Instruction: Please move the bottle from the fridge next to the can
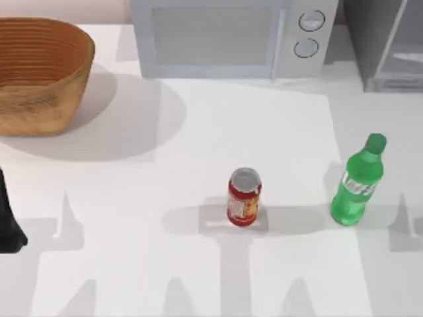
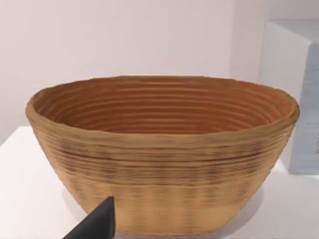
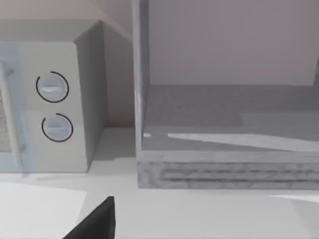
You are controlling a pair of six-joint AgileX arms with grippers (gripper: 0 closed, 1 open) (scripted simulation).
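On my feed, the green plastic soda bottle (image 1: 357, 187) looks glossy and smooth. The small red metal can (image 1: 244, 197) has a shiny silver top. The tan woven basket (image 2: 162, 154) is ribbed and matt. The white desk (image 1: 198, 132) looks smooth and matt.

The fridge (image 1: 386, 46) and basket (image 1: 39, 72) are cut off by the top view's edges.
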